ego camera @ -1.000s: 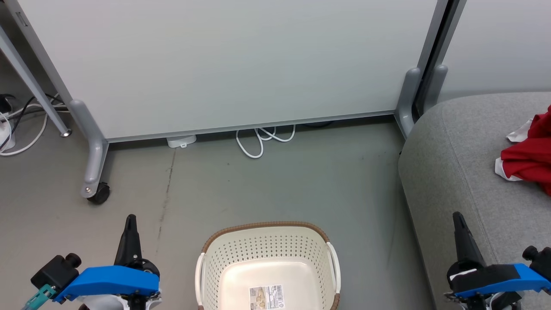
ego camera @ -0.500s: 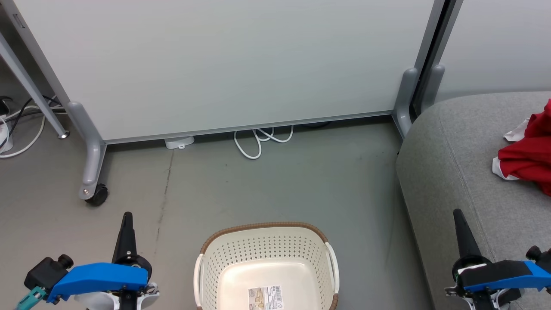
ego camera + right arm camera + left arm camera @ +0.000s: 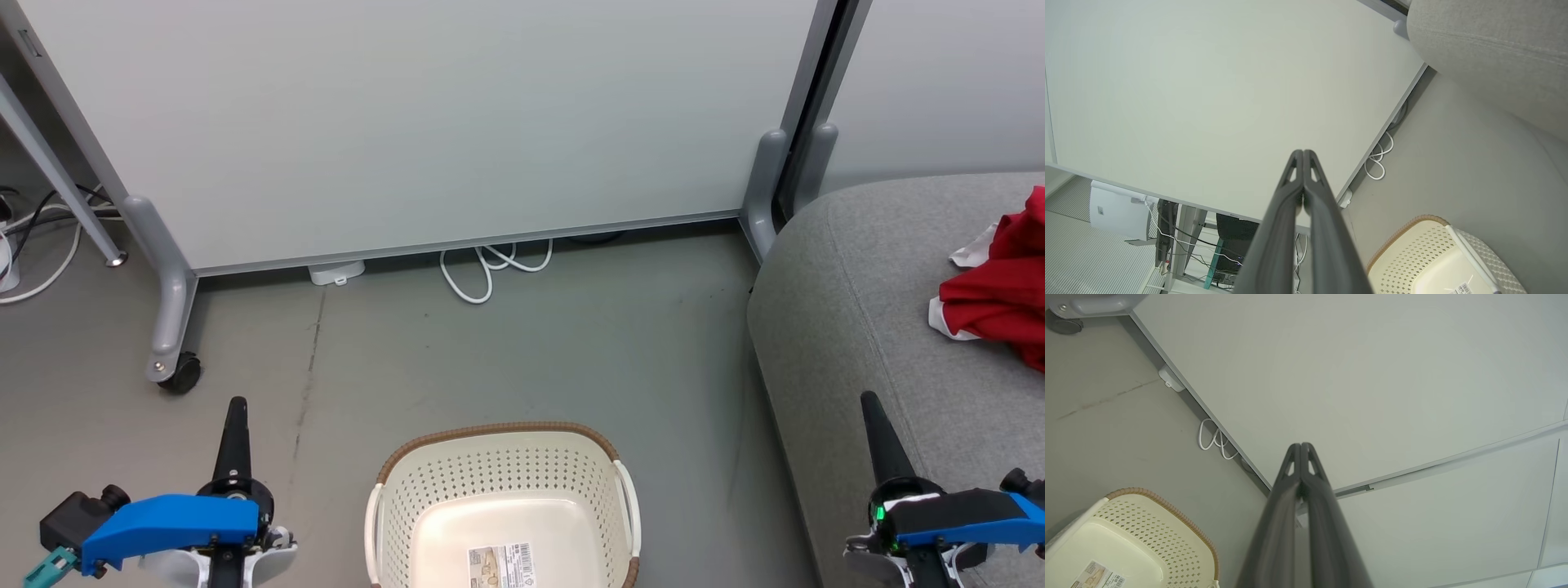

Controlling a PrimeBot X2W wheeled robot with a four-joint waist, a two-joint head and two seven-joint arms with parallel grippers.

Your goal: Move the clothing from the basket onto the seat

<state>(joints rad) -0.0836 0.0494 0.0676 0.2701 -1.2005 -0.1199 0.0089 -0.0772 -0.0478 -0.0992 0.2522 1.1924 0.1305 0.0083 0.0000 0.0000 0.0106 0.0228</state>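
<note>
Nearest you, your left gripper (image 3: 235, 418) and right gripper (image 3: 873, 415) sit low at either side, jaws pressed fully together and holding nothing. Between them the basket (image 3: 498, 429) stands on the floor (image 3: 531, 351), with a label (image 3: 504, 566) on its bare base. Further off to your right, the red clothing (image 3: 1000, 298) lies on the grey sofa (image 3: 841, 327). Behind it all stands a pale partition (image 3: 424, 122).

The clothing (image 3: 1000, 302) runs off the head view's right edge, as does the seat (image 3: 849, 327) under it; the basket (image 3: 498, 430) is cut by the bottom edge, its label (image 3: 500, 565) too small to read
</note>
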